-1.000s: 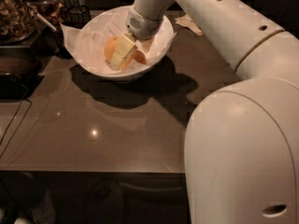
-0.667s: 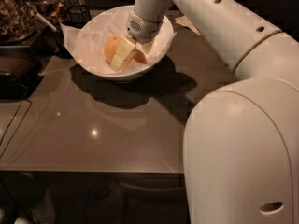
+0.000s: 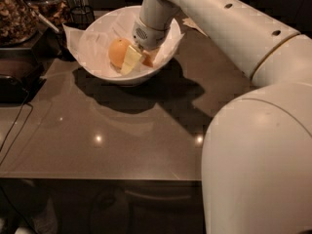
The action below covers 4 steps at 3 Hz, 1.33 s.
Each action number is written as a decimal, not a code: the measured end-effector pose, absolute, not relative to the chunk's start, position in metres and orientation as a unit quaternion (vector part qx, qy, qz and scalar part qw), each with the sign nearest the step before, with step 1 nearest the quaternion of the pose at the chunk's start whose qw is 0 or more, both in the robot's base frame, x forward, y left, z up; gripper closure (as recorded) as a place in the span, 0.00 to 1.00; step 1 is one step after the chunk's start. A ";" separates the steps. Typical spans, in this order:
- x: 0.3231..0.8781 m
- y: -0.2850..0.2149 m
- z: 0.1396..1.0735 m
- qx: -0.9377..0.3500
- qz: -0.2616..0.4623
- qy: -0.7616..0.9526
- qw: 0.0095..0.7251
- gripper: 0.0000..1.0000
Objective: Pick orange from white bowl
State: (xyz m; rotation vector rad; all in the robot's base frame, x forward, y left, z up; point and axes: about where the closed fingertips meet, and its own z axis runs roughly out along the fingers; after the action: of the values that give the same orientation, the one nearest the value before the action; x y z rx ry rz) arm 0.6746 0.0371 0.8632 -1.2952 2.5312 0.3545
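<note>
Brown glossy counter (image 3: 122,130) under dim light; jaws inside white bowl (image 3: 122,78)

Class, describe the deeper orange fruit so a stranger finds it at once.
On the dark brown tabletop stands a wide white paper-lined bowl, the robot's pincer inside it. The deep-orange fruit peeks out just right of the pincer in the picture; its left-hand neighbour is a paler yellow-orange fruit.

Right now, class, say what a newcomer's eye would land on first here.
The huge white arm reaches in from the picture's right, its gripper down inside the white bowl at the far side of the table. Beside it sit a paler fruit and the orange.
</note>
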 end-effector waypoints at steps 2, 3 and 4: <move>0.674 0.037 0.863 -0.448 0.121 0.875 0.139 0.80; 0.666 0.030 0.889 -0.449 0.156 0.860 0.186 1.00; 0.645 0.016 0.926 -0.443 0.196 0.840 0.244 1.00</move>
State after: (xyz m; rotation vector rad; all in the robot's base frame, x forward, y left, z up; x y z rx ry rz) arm 0.6451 0.0155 0.9262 -1.2099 2.2957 0.5350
